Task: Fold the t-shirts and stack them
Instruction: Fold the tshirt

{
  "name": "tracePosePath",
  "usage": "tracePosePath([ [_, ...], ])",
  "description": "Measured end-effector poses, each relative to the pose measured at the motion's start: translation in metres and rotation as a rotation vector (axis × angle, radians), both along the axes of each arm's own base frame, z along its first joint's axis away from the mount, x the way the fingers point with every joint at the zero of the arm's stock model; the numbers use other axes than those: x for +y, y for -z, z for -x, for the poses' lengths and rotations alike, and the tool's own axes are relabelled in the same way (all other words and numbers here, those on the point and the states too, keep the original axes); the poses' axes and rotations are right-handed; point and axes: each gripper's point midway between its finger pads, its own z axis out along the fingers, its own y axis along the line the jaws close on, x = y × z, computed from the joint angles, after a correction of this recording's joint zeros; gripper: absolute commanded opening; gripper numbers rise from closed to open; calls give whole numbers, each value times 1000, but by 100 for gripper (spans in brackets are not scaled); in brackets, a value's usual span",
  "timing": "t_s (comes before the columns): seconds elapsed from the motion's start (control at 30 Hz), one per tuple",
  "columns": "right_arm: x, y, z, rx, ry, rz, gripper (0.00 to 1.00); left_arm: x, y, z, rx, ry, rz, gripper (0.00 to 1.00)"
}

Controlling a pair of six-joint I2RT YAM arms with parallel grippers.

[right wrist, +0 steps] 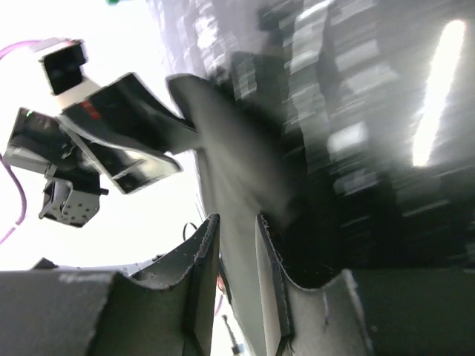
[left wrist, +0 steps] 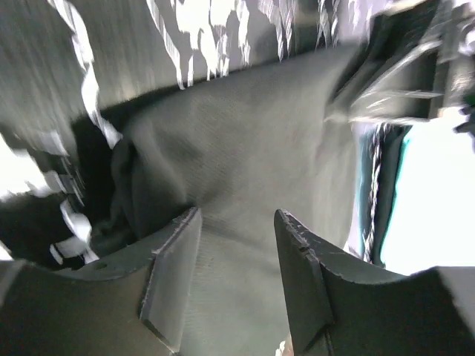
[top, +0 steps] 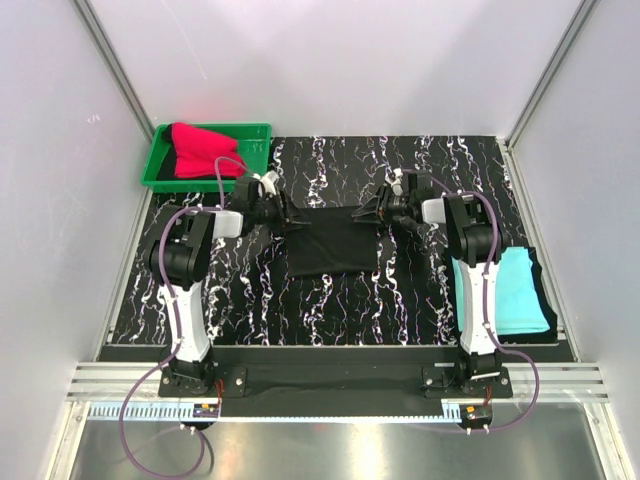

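left hand [left wrist: 237, 222] is half open, black shirt [top: 330, 250] just under it, gripping nothing; right hand [right wrist: 236, 221] nearly closed, pinching that shirt's edge

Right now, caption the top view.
Black t-shirt lies centre; red t-shirt in green tray; turquoise t-shirt folded, far right.

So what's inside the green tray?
A bunched red t-shirt fills most of the green tray; something dark shows at its left edge. Whatever lies beneath the shirt is covered.
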Motion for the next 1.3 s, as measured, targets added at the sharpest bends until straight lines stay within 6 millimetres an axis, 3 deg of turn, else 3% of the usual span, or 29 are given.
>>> tracePosePath([
  [0.1,-8,9,-9,35,8,-32,34,3,-2,-20,-49,-11,6,52],
  [0.23,-33,3,-37,21,71,-54,36,5,-1,-25,-64,-2,5,53],
  [0.37,-65,6,-50,51,140,-41,45,7,-4,-22,-72,16,-18,57],
  [0.5,-79,2,-49,67,159,18,51,19,-18,-9,-57,17,-102,63],
  [0.6,-81,-8,-38,96,154,77,54,29,-55,1,-89,0,-150,65],
  [0.77,-85,-55,-4,73,155,149,60,35,-150,23,-261,-58,-151,66],
  [0.83,-86,-71,19,62,154,164,64,26,-181,41,-321,-67,-124,66],
  [0.9,-85,-82,47,53,148,179,66,9,-196,67,-334,-55,-85,65],
  [0.97,-80,-83,74,63,129,201,66,-9,-191,97,-293,-39,-45,65],
  [1.07,-69,-67,99,95,78,228,67,-21,-155,137,-156,-42,-19,66],
  [1.2,-64,-34,109,151,32,274,68,-8,-110,171,27,-130,-17,73],
  [1.3,-67,-12,112,187,21,305,69,1,-106,180,69,-202,13,75],
])
